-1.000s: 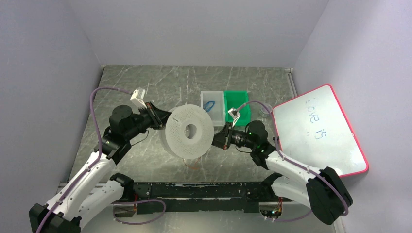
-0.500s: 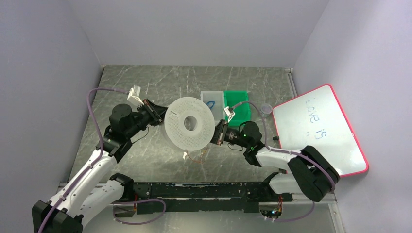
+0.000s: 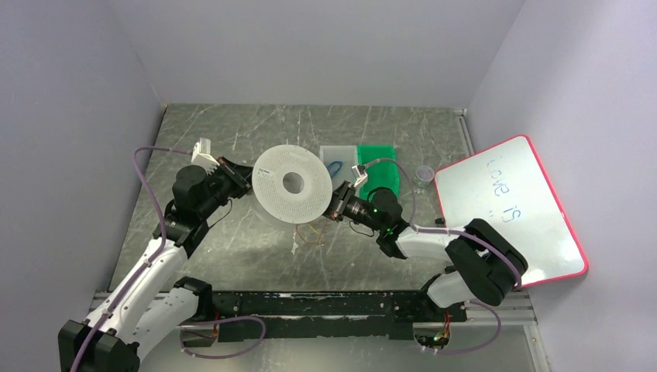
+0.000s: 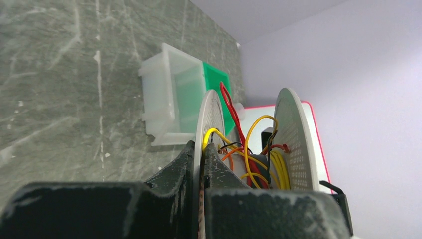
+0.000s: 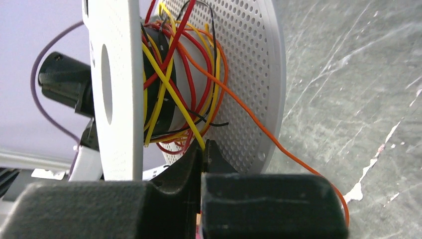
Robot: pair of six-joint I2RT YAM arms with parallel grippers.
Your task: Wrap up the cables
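A white perforated spool (image 3: 290,184) hangs tilted above the table between both arms. Yellow, orange and red cables (image 5: 184,67) are wound loosely round its hub between the two flanges. My left gripper (image 3: 246,184) is shut on the rim of one spool flange (image 4: 208,119), and cables (image 4: 275,167) show just beyond it. My right gripper (image 5: 204,148) is shut on a yellow cable (image 5: 174,97) at the spool's edge. An orange cable (image 5: 278,144) trails off the spool down toward the table. Loose cable loops (image 3: 314,232) dangle under the spool.
A clear white bin (image 3: 338,159) holding a small blue coil and a green bin (image 3: 383,180) stand behind the spool. A red-rimmed whiteboard (image 3: 507,209) leans at the right. A small round cap (image 3: 423,172) lies near it. Walls close in on three sides.
Both arms carried the spool to the back left, and it tilted so its face shows more. The right arm stretched leftward after it. Both grips stayed shut.
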